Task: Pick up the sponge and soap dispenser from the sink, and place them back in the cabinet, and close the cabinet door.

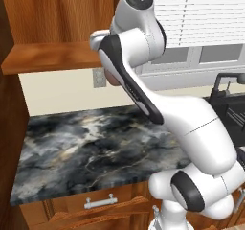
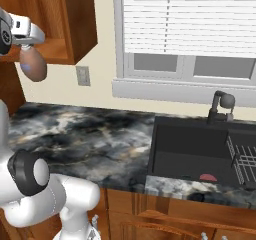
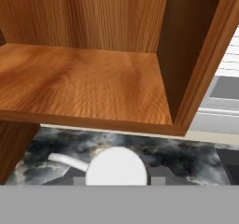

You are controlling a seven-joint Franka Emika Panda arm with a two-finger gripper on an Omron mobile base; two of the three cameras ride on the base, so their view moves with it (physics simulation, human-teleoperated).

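The gripper (image 2: 31, 46) is clamped on the soap bottle (image 2: 34, 64), hanging just outside the cabinet (image 2: 80, 29) below its bare shelf (image 3: 84, 85), so I'd lift it above the shelf edge before pushing in; the sponge (image 2: 208, 177) waits in the sink (image 2: 190, 151).

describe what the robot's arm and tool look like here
The arm is made of glossy white, rounded shell segments with dark, near-black joint bands and a long dark strip down one link. A round dark cap tops the upper joint. No cables show. In the right base view, the tool has a pale grey-white body.
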